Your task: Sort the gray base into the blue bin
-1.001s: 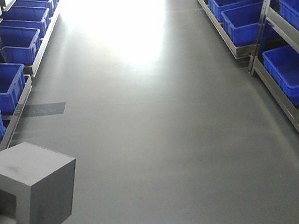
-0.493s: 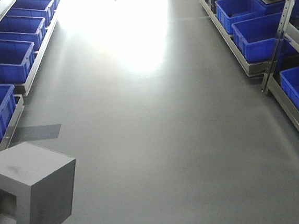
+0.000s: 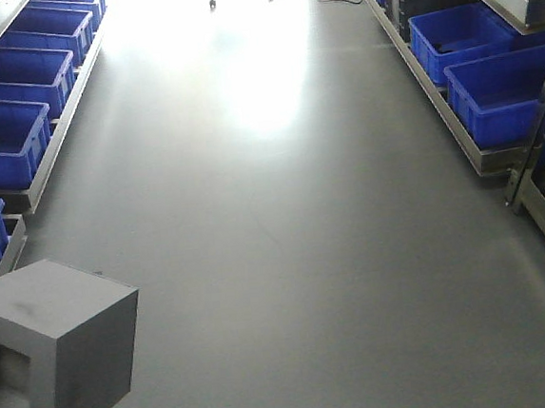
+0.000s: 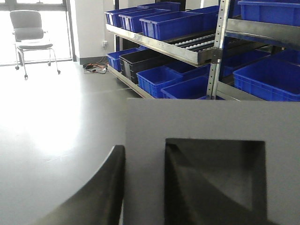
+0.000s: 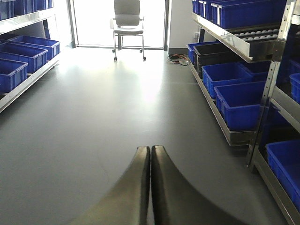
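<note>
The gray base hangs low at the left of the front view, its square recess turned down and to the left. In the left wrist view the gray base fills the lower right. My left gripper is shut on one wall of it, one finger outside and the other inside the recess. My right gripper is shut with nothing in it, above bare floor. Several blue bins line the racks on both sides; I cannot tell which one the task means.
Metal racks run along both sides of a gray floor aisle. Among the right-hand crates sits a black bin. An office chair and floor cables are at the far end. A rack upright stands near the left arm.
The whole view has advanced down the aisle: racks and bins on both sides have slid outward and nearer. The gray base keeps its place in the front view, held throughout.
</note>
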Controlling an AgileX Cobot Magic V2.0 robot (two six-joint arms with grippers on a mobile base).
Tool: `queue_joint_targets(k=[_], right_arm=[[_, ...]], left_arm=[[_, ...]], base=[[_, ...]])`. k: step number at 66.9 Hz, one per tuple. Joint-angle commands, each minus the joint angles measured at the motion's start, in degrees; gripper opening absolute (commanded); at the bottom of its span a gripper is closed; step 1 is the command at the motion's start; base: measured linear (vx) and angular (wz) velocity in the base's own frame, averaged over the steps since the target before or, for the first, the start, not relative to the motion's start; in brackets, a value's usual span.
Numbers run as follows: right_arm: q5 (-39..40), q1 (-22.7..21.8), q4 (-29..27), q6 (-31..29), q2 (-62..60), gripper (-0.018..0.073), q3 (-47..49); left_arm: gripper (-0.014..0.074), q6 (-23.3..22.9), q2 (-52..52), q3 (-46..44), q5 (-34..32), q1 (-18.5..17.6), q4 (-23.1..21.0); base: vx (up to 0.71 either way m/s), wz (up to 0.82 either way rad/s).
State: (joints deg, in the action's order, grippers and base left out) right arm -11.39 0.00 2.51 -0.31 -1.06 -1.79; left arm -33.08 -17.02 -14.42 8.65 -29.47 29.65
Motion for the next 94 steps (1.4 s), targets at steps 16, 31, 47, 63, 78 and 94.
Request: queue_joint_targets(k=[16, 31, 47, 63, 78, 94], right_arm=[[4.1, -0.3, 0.5, -0.4, -0.4, -0.0005, -0.3], [4.1, -0.3, 0.5, -0.4, -0.4, -0.0005, -0.3], [4.1, -0.3, 0.5, -0.4, -0.4, -0.0005, -0.3], [4.1, -0.3, 0.5, -0.4, -0.4, -0.0005, -0.3], [4.1, -0.3, 0.5, -0.4, -0.4, -0.0005, -0.3], [4.1, -0.3, 0.5, -0.4, -0.4, -0.0005, -0.3]], left_arm=[[-0.0007, -0.3, -0.1, -1.7, -5.4, -0.3, 0.2], [-0.0007, -0.3, -0.1, -1.7, -5.4, -0.3, 0.2], [-0.0007, -0.3, -0.1, -1.7, -5.4, -0.3, 0.2], [-0.0007, -0.3, -0.1, -1.7, -5.4, -0.3, 0.2], [-0.0007, -0.3, -0.1, -1.7, -5.4, -0.3, 0.2], [-0.0007, -0.3, -0.1, -1.7, -5.4, -0.3, 0.2]], base=[[0.52, 0.07], [0.5, 0.12], [0.48, 0.13], [0.45, 0.12], [0.39, 0.35], [0.32, 0.79]])
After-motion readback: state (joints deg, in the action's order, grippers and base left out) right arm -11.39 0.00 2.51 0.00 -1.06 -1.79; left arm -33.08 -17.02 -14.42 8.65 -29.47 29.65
